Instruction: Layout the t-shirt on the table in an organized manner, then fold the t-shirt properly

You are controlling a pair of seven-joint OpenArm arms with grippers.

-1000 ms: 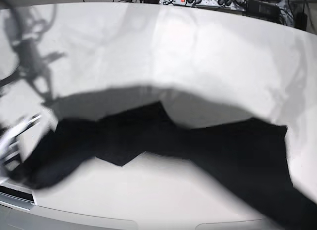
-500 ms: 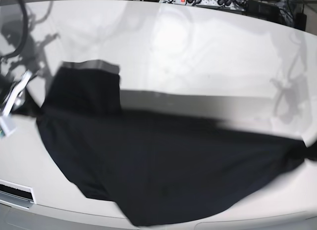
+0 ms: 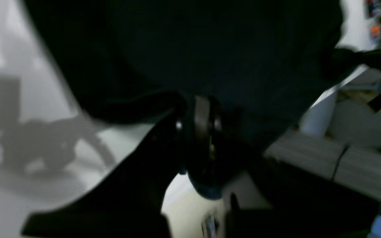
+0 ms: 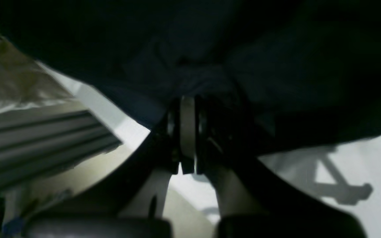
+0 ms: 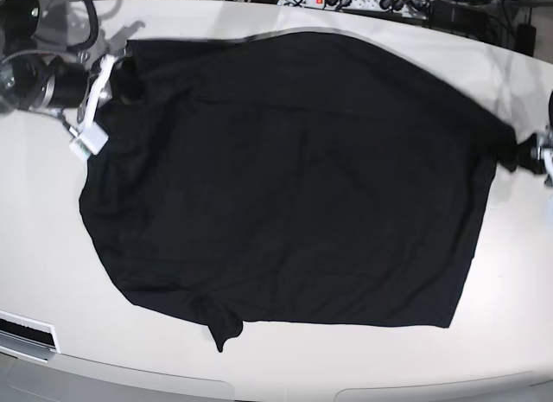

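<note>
The black t-shirt (image 5: 294,177) lay spread wide over the white table (image 5: 34,246), covering most of its middle from the far edge nearly to the near edge. Its body was largely flat, with one short sleeve pointing toward the near edge at the lower left of the base view. The two far corners of the cloth were drawn out to either side, each ending at an arm.

At the left of the base view, the right gripper (image 5: 121,80) was clamped on the fabric's corner; the right wrist view showed its jaws pressed together on a bunched fold of the t-shirt (image 4: 190,49), with the table (image 4: 359,158) below. At the right edge of the base view, the left gripper (image 5: 529,151) pinched the opposite corner, where the cloth narrowed to a point. The left wrist view showed its jaws closed on the t-shirt (image 3: 190,49), the dark fabric filling the upper frame above the table (image 3: 18,99).

Beyond the table's far edge sat a power strip (image 5: 346,0) among tangled cables (image 5: 467,9).
</note>
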